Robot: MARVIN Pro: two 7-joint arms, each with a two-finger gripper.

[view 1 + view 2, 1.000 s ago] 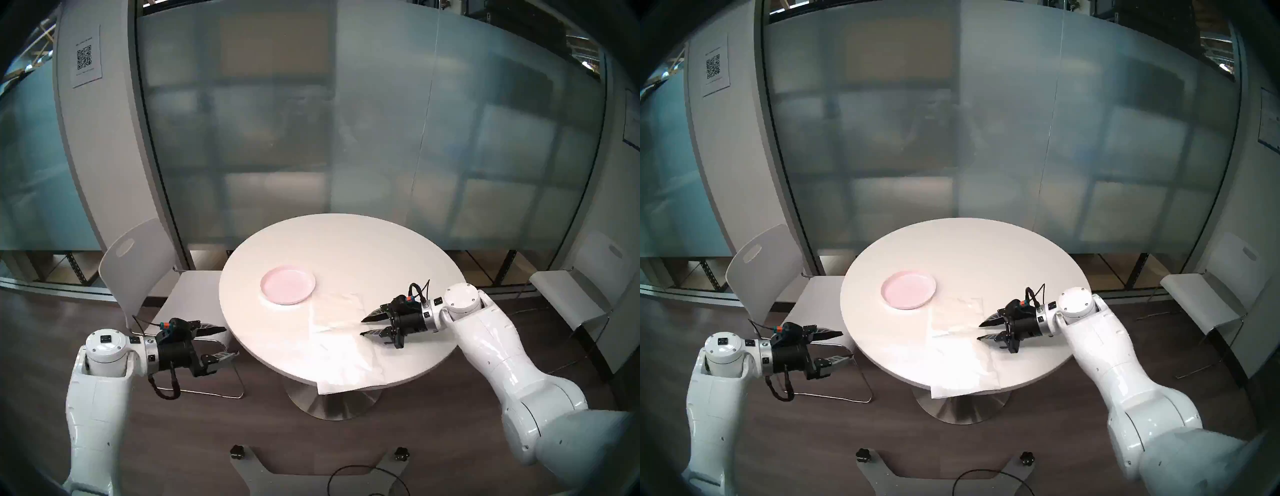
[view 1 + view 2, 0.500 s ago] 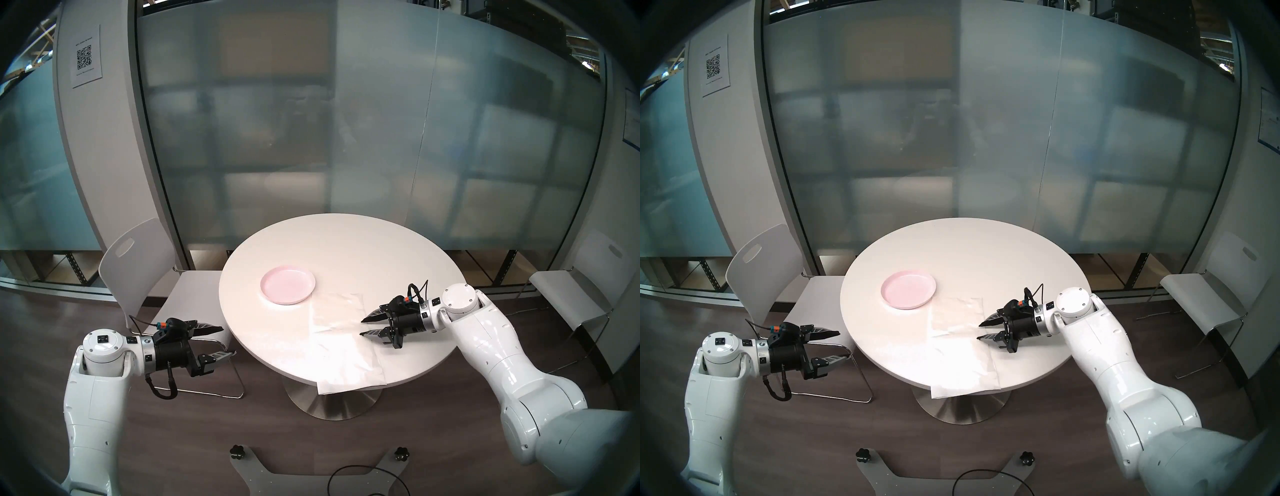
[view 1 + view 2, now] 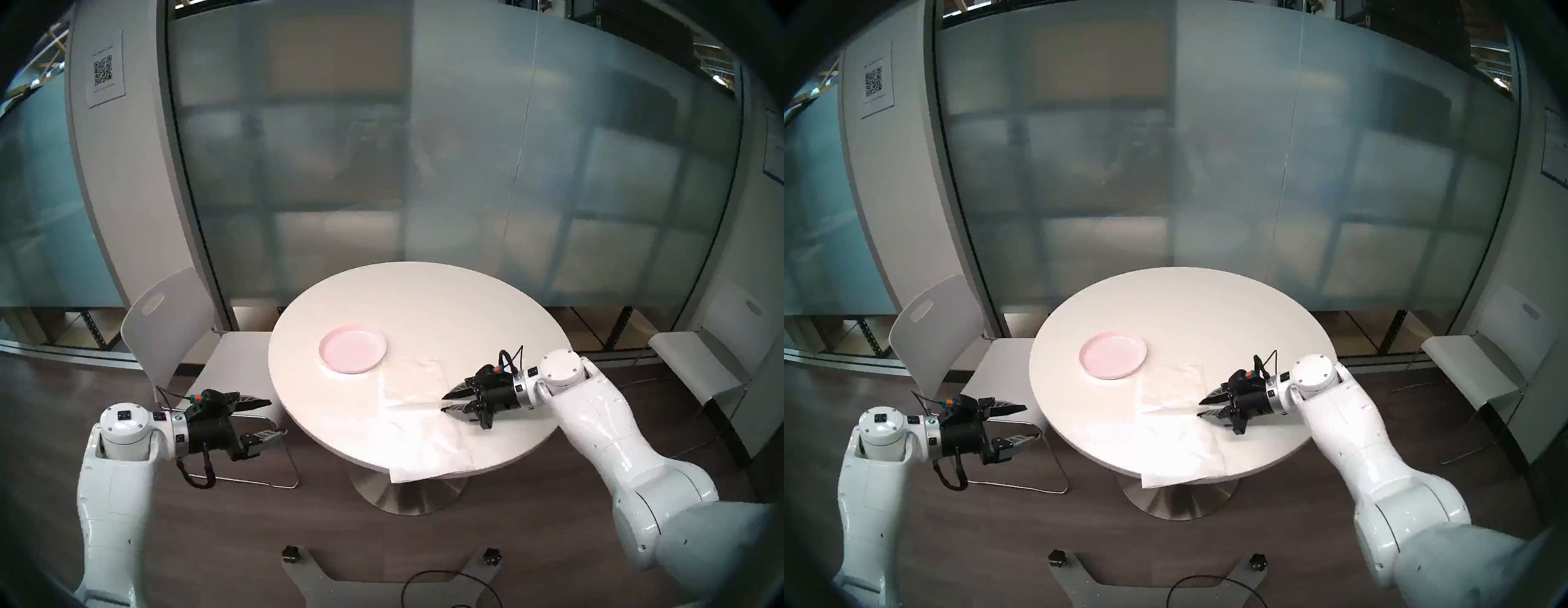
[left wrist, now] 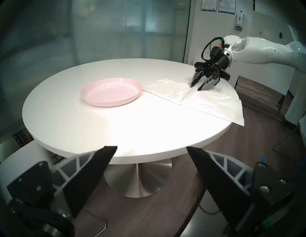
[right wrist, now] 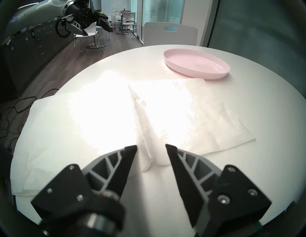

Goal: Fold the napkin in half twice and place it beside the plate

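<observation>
The napkin (image 5: 102,119) lies spread on the worktop (image 3: 424,297), directly ahead of my right gripper (image 3: 442,403), with a raised ridge running away from the jaws toward the middle of the sheet. One corner hangs over the worktop's near edge, and the far corner sits just beside the plate (image 3: 352,349), maybe touching its rim; I cannot tell. The sheet is long, and whether it is already doubled once I cannot tell either. No clean quarter fold shows, so I judge at least one fold and the final placing beside the plate remain.

My right jaws stand partly apart, straddling the end of that ridge, tips low at the paper. Nothing is pinched between them as far as I see. The right arm reaches in from the side, wrist tilted down across the worktop.

My left gripper (image 3: 278,418) hangs off the worktop's edge, well apart from the napkin, jaws spread wide and empty, pointing slightly downward toward the plate.
</observation>
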